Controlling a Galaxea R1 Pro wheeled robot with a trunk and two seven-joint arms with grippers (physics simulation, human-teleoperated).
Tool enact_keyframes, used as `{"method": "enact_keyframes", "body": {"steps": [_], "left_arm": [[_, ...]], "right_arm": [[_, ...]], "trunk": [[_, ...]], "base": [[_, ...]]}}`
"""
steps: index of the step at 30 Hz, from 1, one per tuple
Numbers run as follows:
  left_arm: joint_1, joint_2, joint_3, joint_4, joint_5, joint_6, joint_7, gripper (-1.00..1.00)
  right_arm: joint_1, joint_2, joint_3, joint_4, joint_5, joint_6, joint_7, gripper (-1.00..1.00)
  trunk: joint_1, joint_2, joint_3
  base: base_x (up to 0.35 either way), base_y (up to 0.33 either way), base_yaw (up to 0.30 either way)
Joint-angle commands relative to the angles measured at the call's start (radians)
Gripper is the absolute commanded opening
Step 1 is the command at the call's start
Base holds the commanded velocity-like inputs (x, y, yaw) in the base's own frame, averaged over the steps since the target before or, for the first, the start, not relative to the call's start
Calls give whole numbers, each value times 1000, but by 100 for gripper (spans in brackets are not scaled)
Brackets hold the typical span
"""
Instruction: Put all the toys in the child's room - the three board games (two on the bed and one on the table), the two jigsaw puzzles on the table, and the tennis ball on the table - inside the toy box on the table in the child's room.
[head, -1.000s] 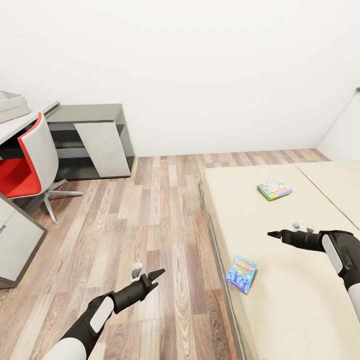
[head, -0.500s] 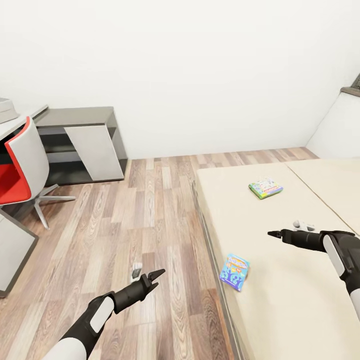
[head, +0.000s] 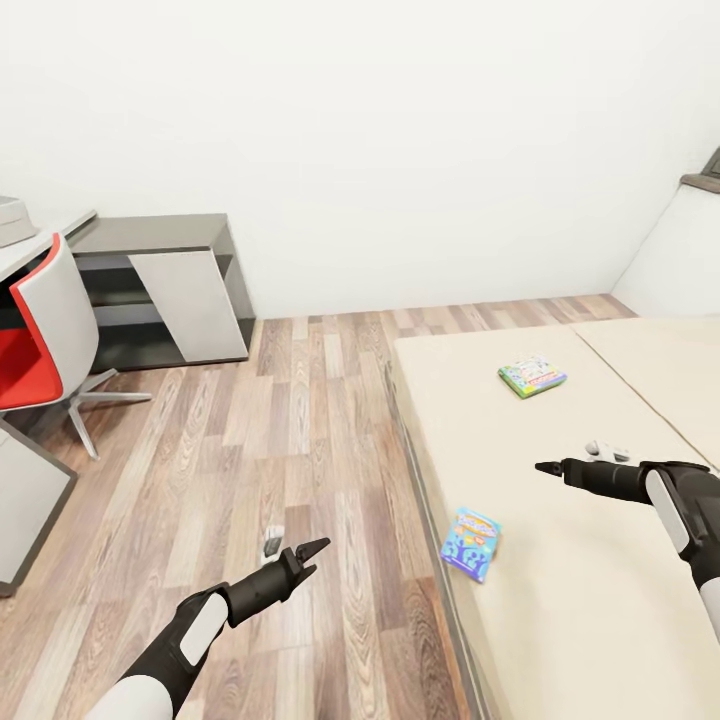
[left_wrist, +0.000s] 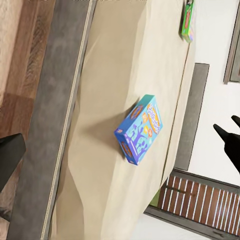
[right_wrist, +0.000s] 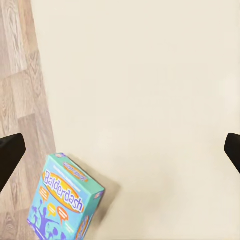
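Robot's lining up on the bed. Blue game box sits near its edge; right hand hovers beside it, fingers spread, empty. Next: reach down and grab.

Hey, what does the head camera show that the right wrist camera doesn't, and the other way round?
Head view alone: the red chair, the dark-grey side cabinet, the green game box farther up the bed, and both arms, with the left tool over the floor and the right tool over the mattress. Right wrist view alone: the readable "Balderdash" lettering on the blue game box. Both share that blue box near the bed's floor-side edge, the cream mattress and the wood plank floor.
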Motion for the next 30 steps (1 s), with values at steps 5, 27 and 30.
{"method": "enact_keyframes", "body": {"steps": [5,27,30], "left_arm": [[0,-1,5,0,2,7,-3,100],[0,0,3,4,-3,7,-1,100],[0,0,3,5,-6,7,1,100]], "right_arm": [[-1,0,-2,-1,-3,7,1,100],[0,-1,-2,-2,-3,7,1,100],[0,-1,-3,-2,-3,7,1,100]], "trunk": [[0,0,-1],[0,0,-1],[0,0,-1]], "base": [[0,163,-53],[0,262,-208],[0,284,-279]]}}
